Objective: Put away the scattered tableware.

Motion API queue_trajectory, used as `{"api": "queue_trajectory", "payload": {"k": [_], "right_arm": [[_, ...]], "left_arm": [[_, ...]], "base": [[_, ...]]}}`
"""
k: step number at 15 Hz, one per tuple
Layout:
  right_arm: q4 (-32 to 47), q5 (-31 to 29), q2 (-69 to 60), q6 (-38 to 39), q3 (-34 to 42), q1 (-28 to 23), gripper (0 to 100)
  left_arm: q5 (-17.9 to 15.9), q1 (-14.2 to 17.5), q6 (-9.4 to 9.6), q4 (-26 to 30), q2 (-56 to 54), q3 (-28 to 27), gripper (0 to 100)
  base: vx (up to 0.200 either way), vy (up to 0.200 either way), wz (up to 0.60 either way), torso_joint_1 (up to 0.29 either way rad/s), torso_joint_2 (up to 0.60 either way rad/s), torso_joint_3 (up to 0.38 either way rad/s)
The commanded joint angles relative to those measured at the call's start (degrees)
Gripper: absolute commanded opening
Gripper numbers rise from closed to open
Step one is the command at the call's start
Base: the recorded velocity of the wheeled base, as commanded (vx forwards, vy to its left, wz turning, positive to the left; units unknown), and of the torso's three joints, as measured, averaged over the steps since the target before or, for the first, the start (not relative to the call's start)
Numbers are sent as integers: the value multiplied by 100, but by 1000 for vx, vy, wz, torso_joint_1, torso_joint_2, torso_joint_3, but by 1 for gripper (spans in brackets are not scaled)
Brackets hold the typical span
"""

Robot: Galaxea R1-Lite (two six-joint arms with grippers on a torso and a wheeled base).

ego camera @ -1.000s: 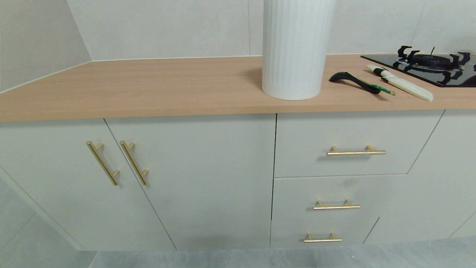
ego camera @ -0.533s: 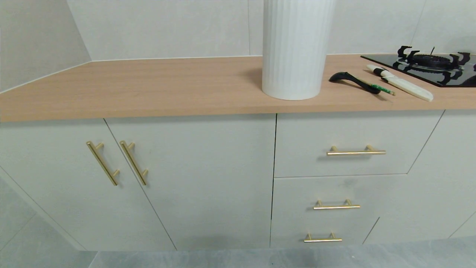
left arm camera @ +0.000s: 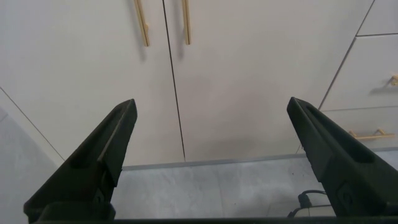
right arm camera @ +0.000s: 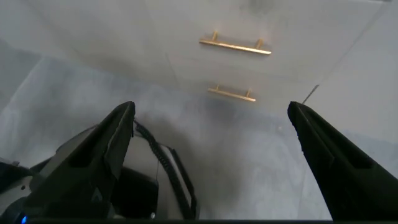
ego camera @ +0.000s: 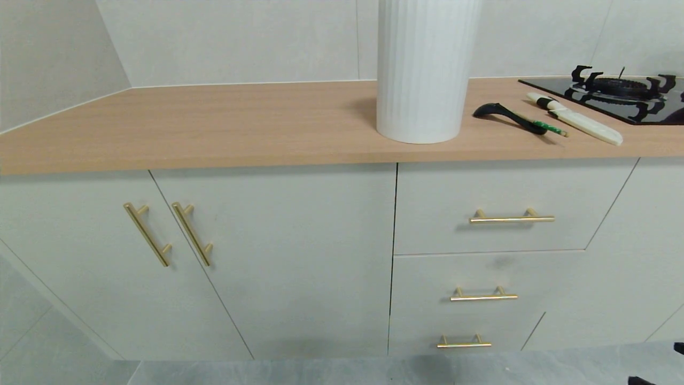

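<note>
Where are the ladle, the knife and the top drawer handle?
ladle point(ego camera: 514, 119): head view, middle of its black handle.
knife point(ego camera: 588, 127): head view, middle of the pale blade.
top drawer handle point(ego camera: 512, 218): head view, middle of the gold bar.

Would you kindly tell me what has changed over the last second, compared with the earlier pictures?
A dark shape, probably the right arm, has edged into the lower right corner of the head view. Nothing was taken hold of or let go. The spoon, knife and white canister lie as before on the counter.
</note>
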Motion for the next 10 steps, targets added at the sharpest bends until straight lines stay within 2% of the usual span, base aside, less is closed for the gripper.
{"api": "queue_trajectory", "payload": {"k": [1,6,10], "right_arm": [[-413,-1,2061,-6,-665,138,100],[-580,-195,3687,-6,-1412,375,100],[-1652,-467,4654,-59,-1526,542,100]], "left_arm": [[-2,-1,-1,0,9,0,100],[-2,-1,-1,0,9,0,100],[-2,-1,-1,0,9,0,100]], "base": [[0,0,0,0,0,0],[0,0,0,0,0,0],[0,0,0,0,0,0]]}}
